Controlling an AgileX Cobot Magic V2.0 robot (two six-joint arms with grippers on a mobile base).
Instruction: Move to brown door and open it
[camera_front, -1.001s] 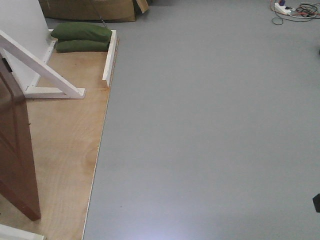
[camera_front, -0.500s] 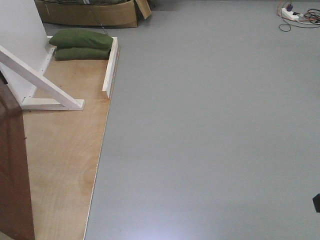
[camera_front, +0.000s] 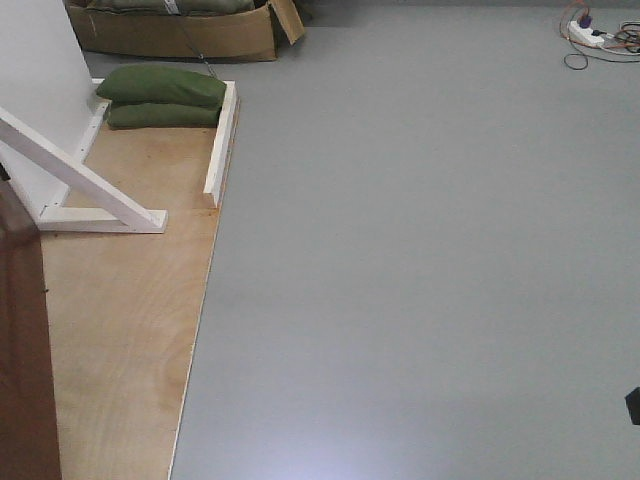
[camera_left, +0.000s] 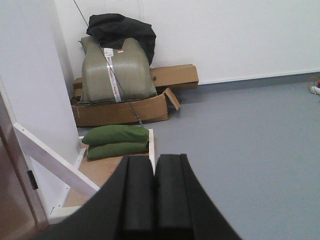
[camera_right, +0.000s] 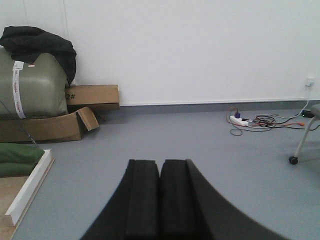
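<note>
Grey floor (camera_front: 420, 280) fills most of the room. Nearest, the left end effector (camera_left: 154, 197) and the right end effector (camera_right: 160, 197) each show black pads pressed together, clenched on nothing. At the near left edge of the front view stands the brown door (camera_front: 25, 350), on a pale plywood platform (camera_front: 130, 330). Beyond it, a slanted white beam (camera_front: 75, 175) braces a white panel (camera_front: 35, 60). Further back, two green sandbags (camera_front: 160, 98) lie stacked at the platform's far end, beside a low white rail (camera_front: 220, 140). Behind them sits an open cardboard box (camera_front: 190, 40). Far right, a power strip (camera_front: 588, 36) with tangled cables lies on the floor.
</note>
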